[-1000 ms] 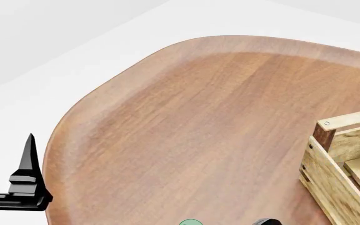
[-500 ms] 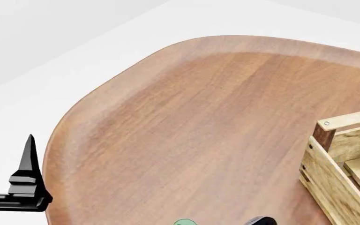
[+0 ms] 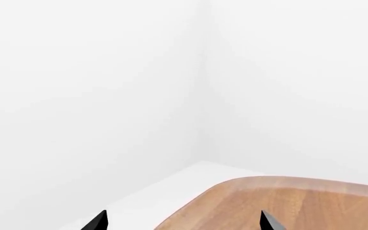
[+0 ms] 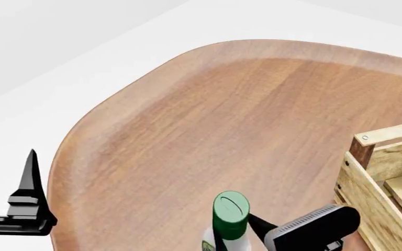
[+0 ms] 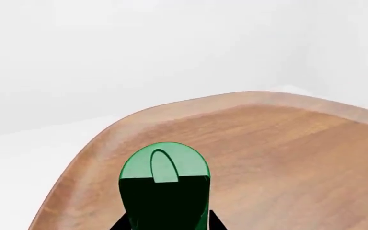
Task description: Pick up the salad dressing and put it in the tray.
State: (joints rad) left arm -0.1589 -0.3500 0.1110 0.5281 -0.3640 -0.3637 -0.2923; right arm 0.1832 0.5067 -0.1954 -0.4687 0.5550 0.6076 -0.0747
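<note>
Right gripper [image 4: 246, 230]: low in the head view, near the table's near edge; its 2 dark fingers [image 5: 212, 221] flank the salad dressing bottle, 1 on each side of the neck, closed against it.
Salad dressing [image 4: 229, 219]: a pale bottle with a green flip cap, held upright in the right gripper; the cap's round top faces the head camera. In the right wrist view the green cap [image 5: 164, 167] fills the space between the fingers, its lower part in shadow. Whether the bottle's base touches the table cannot be told, as it lies below the picture's edge.
Left gripper [image 4: 30, 201]: at the left of the head view, beside the table's rounded edge; its 2 black fingertips [image 3: 97, 221] stand wide apart with nothing between them.
Table [image 4: 222, 120]: brown wood grain, rounded corners, a raised lighter rim.
Tray [image 4: 379, 178]: a crate of pale wooden slats at the right of the head view, resting on the table; 1 dark brown corner post shows, with a rail across its top. It stands just right of the right gripper and apart from the bottle.
Surroundings: plain white floor [image 4: 61, 63] and walls.
</note>
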